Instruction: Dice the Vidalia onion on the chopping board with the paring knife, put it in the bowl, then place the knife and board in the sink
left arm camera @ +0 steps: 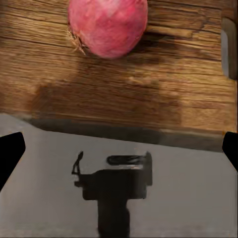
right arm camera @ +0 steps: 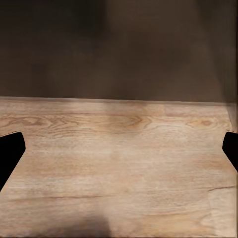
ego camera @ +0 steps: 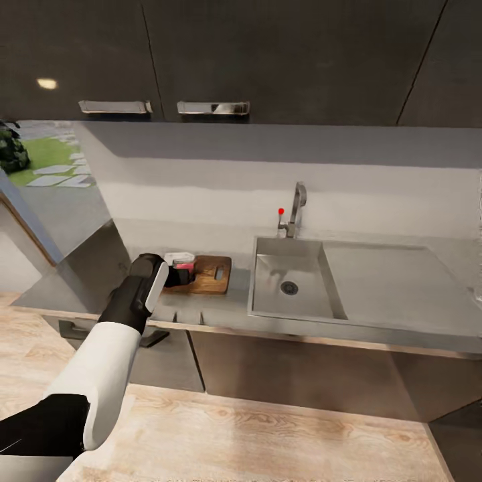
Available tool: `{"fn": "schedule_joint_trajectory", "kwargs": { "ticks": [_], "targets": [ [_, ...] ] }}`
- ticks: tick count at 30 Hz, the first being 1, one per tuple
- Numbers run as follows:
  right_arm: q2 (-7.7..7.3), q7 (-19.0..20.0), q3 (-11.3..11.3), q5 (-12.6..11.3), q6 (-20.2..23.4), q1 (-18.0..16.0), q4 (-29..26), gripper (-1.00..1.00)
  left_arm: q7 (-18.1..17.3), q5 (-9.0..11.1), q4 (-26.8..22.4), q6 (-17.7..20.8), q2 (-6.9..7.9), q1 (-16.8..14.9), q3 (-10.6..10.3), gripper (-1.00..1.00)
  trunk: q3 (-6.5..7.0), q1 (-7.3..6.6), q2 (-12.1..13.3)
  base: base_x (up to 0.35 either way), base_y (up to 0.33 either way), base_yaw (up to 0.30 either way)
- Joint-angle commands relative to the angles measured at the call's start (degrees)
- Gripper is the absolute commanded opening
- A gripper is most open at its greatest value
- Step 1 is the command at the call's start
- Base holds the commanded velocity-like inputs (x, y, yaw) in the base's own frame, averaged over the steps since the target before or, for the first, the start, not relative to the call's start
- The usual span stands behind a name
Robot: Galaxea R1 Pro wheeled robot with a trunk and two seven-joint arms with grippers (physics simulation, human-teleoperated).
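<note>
A pink-red onion (left arm camera: 106,27) lies on the wooden chopping board (left arm camera: 124,94), and in the head view the onion (ego camera: 187,269) shows just past my left hand. My left gripper (left arm camera: 119,153) is open, hovering over the grey counter at the board's near edge, a short way from the onion, with nothing between its fingertips (left arm camera: 10,158). From the head, the left gripper (ego camera: 175,275) sits at the left end of the board (ego camera: 211,274). A brown-edged handle slot, with the grey counter showing through, lies at the board's right end. My right gripper (right arm camera: 119,153) is open over the floor.
The steel sink (ego camera: 268,294) with its drain and faucet (ego camera: 295,209) lies right of the board, with a draining area beyond. A white object (ego camera: 179,256) sits behind my left hand. Dark wall cabinets (ego camera: 201,60) hang overhead. Wooden floor (right arm camera: 119,148) runs below the counter front.
</note>
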Motion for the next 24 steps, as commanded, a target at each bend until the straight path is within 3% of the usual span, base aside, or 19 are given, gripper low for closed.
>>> {"fn": "schedule_joint_trajectory", "kwargs": {
  "ticks": [1, 10, 24],
  "targets": [
    [-0.02, -0.22, -0.45, 0.61, -0.16, -0.04, 0.04, 1.00, 0.50, 0.53, -0.08, 0.21, 0.00, -0.02, -0.03, 1.00, -0.02, 0.00, -0.12, -0.331, 0.000, 0.000],
    [0.09, -0.22, -0.45, 0.61, -0.16, -0.04, 0.04, 1.00, 0.50, 0.53, -0.19, 0.21, -0.02, -0.06, -0.04, 1.00, 0.21, 0.00, -0.12, -0.085, 0.000, -0.016],
    [0.09, -0.22, -0.45, 0.61, -0.16, -0.04, 0.04, 1.00, 0.50, 0.53, -0.25, 0.21, -0.02, -0.01, -0.12, 1.00, 0.61, 0.00, -0.12, -0.001, 0.000, -0.241]
  ]
}}
